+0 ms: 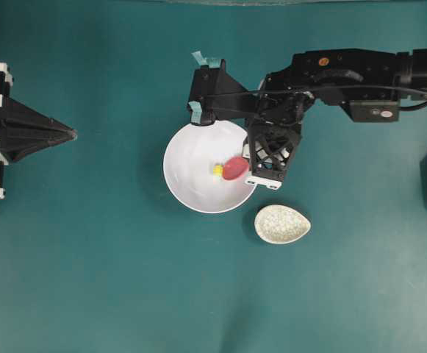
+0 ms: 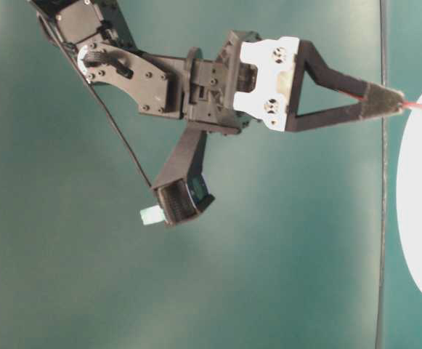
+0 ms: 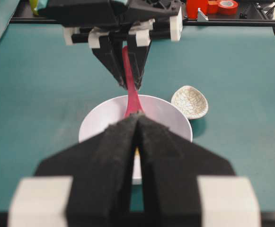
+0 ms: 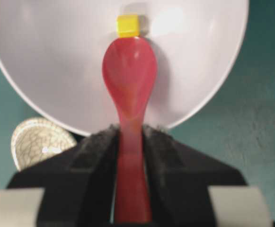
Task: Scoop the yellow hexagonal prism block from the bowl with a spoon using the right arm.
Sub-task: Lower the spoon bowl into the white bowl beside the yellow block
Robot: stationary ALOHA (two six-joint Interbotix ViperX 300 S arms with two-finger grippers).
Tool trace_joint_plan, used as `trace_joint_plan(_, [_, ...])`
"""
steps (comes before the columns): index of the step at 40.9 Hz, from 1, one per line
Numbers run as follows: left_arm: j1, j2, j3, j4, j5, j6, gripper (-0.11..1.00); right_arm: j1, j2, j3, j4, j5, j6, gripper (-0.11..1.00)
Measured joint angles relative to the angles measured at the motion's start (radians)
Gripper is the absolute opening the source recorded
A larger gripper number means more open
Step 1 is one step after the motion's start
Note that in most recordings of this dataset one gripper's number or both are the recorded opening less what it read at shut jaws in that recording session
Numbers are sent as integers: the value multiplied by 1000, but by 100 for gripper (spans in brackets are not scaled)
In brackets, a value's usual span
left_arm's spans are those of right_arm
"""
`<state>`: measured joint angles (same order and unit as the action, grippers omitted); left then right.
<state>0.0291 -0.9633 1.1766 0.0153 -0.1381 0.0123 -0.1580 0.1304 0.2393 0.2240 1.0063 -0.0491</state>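
Observation:
The white bowl (image 1: pixel 175 151) sits mid-table. The tiny yellow block (image 1: pixel 217 170) lies on its floor. My right gripper (image 1: pixel 250 157) is shut on the handle of the pink-red spoon (image 1: pixel 234 168) and holds its head down in the bowl. In the right wrist view the gripper (image 4: pixel 130 135) clamps the spoon (image 4: pixel 130 80). The spoon's head is empty, and its tip is right at the block (image 4: pixel 128 25) inside the bowl (image 4: pixel 57 61). My left gripper (image 1: pixel 72 134) is shut and empty at the far left, pointing at the bowl (image 3: pixel 99 125).
A small speckled cream spoon rest (image 1: pixel 282 224) lies just right of the bowl's near side, beside the right gripper; it also shows in the right wrist view (image 4: pixel 38 146). Red tape rolls (image 3: pixel 227 6) sit beyond the table's far edge.

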Motion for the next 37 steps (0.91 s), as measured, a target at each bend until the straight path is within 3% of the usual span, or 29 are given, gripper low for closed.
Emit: trace_joint_plan(37, [0,2,0,0,0,0,0,29,20,0,0,-241,-8,22])
